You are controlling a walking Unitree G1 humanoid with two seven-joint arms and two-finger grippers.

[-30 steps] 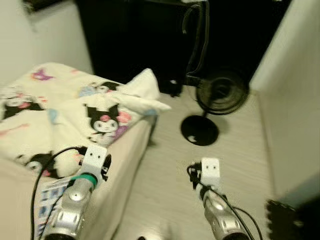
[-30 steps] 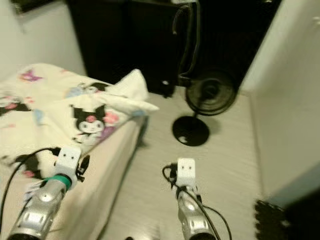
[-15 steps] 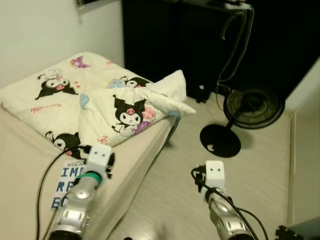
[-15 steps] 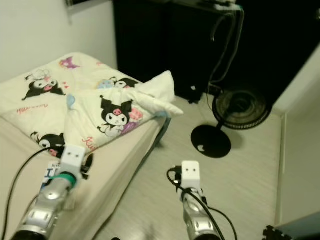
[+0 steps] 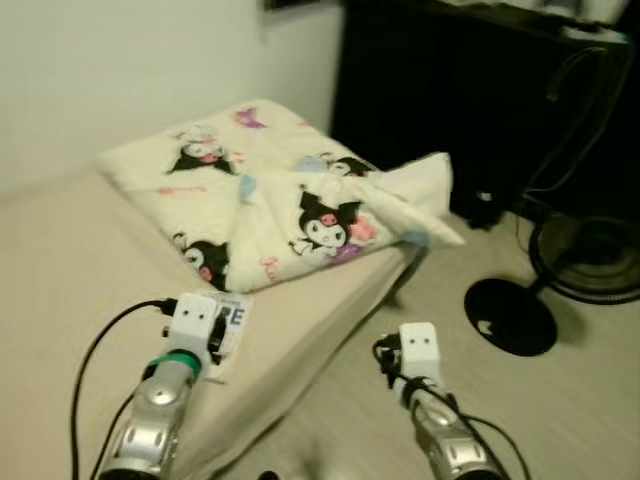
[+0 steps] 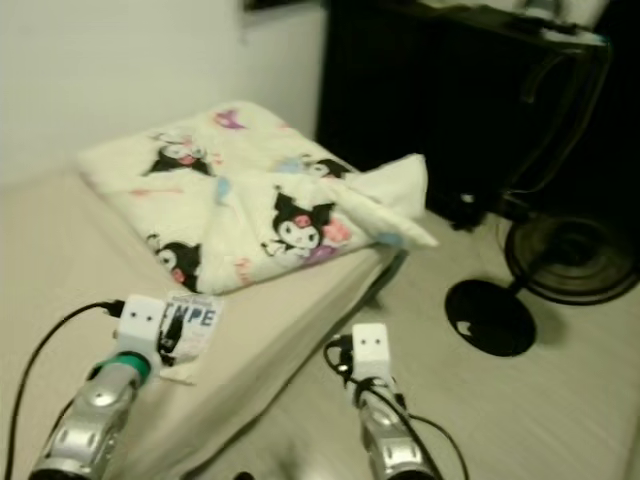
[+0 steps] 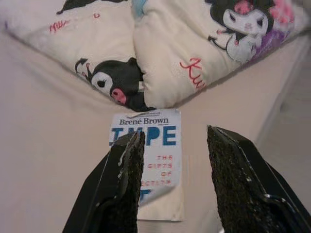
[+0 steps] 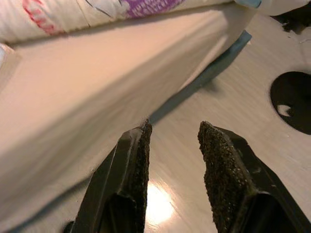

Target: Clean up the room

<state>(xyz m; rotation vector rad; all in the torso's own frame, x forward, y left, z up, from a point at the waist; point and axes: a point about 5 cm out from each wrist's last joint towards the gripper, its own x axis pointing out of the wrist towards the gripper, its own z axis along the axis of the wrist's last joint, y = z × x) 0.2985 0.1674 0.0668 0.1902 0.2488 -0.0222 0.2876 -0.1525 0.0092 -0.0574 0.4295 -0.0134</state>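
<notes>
One bed (image 5: 70, 260) carries one folded cartoon-print blanket (image 5: 290, 200) and, just beside the blanket's near edge, one book (image 7: 150, 160) lying flat. Left pincer (image 7: 172, 179), fingers parted and holding nothing, hangs over the book. Right pincer (image 8: 172, 170), likewise parted and empty, hangs over the floor (image 8: 233, 102) beside the bed. One black standing fan (image 5: 590, 260) stands on the floor, well apart from the bed.
</notes>
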